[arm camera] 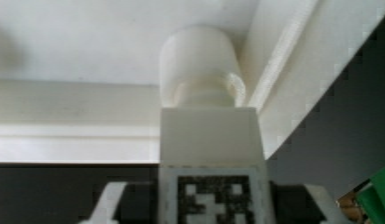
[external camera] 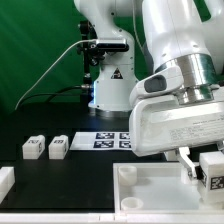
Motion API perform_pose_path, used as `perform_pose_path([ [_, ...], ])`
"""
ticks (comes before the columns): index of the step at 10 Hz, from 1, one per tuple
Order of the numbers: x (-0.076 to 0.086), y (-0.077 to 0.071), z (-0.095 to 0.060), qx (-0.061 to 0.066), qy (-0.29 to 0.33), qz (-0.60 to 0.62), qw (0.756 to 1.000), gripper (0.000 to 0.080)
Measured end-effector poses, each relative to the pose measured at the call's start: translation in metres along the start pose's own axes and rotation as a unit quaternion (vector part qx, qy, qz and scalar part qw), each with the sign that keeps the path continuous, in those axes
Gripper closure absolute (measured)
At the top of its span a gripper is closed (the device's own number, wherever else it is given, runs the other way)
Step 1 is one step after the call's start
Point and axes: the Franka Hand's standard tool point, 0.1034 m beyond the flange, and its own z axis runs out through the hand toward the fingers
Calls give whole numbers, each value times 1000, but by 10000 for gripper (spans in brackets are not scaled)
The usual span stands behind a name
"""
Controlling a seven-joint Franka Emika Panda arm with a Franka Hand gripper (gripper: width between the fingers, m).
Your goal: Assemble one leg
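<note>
At nine o'clock in the exterior view, spare small white tagged pegs (external camera: 33, 147) lie on the black table (external camera: 70, 175), left of the marker board (external camera: 112, 140). At four o'clock the two-finger gripper (external camera: 204, 165) is clamped on the leg (external camera: 213, 172), a small white plastic blocky peg with square tags, over the large white square rimmed tray (external camera: 140, 195). The wrist view shows its rounded tip aimed at the tray's corner, probably to line it up with a socket.

Leg (arm camera: 210, 135) white, black-and-white square tags (arm camera: 214, 203); tray (external camera: 152, 198) white; table (external camera: 70, 176) black.
</note>
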Motion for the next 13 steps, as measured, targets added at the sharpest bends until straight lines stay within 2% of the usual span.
perform_pose_path([
  [3, -6, -4, 5, -9, 9, 11, 1000, 511],
  [5, -11, -6, 3, -29, -2, 40, 999, 511],
  [7, -12, -5, 2, -31, -5, 41, 999, 511],
  [8, -12, -5, 2, -31, -6, 42, 999, 440],
  [9, -12, -5, 3, -31, -6, 42, 999, 242],
  [10, -13, -5, 3, -31, -6, 42, 999, 242],
  [11, -13, -5, 3, -31, -6, 42, 999, 178],
  [13, -13, -5, 3, -31, -6, 42, 999, 158],
])
